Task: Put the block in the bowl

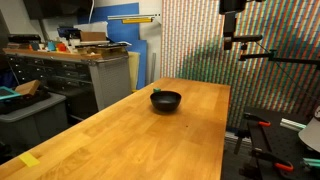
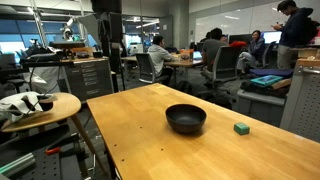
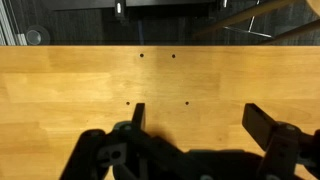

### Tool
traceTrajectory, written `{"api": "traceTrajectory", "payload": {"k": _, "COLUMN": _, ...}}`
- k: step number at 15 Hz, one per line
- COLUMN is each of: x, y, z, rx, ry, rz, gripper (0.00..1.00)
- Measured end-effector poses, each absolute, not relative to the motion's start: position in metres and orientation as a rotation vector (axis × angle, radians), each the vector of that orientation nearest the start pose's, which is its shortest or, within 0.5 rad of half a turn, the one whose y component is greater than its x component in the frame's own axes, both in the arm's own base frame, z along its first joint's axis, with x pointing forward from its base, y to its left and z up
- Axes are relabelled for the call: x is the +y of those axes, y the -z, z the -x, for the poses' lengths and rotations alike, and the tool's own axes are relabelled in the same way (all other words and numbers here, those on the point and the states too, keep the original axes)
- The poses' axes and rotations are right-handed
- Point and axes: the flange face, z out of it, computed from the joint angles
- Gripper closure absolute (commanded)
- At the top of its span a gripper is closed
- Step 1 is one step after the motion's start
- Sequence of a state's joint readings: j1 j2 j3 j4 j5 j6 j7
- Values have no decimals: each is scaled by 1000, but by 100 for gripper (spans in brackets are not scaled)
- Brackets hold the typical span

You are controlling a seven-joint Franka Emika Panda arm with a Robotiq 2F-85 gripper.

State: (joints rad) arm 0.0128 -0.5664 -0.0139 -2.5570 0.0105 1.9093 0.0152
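Black bowl [image 1: 166, 101] stands upright on the wooden table [image 1: 130, 140], toward its far end. Small greenish block [image 1: 155, 91] lies on the table just beside the bowl's rim, outside it

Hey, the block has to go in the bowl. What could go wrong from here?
1. The block is tiny and lies near an edge of the table. A slightly off approach by the open gripper could knock it off.
2. It lies close to the bowl, so a finger might bump the bowl.
3. The wrist view shows only bare wood, so it gives no guidance for aiming yet.
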Motion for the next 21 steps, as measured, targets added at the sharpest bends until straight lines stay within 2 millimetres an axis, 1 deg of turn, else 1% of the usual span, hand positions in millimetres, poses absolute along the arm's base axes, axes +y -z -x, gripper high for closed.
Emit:
{"api": "traceTrajectory", "payload": {"k": 12, "x": 0, "y": -451, "z": -364, "rx": 28, "ry": -119, "rz": 3123, "gripper": 0}}
{"api": "traceTrajectory", "payload": {"k": 15, "x": 1, "y": -448, "z": -366, "rx": 30, "ry": -125, "rz": 3123, "gripper": 0}}
{"api": "traceTrajectory", "payload": {"k": 18, "x": 4, "y": -444, "z": -380, "rx": 36, "ry": -106, "rz": 3129, "gripper": 0}}
{"api": "traceTrajectory", "payload": {"k": 21, "x": 11, "y": -441, "z": -406, "rx": 57, "ry": -59, "rz": 3140, "gripper": 0}}
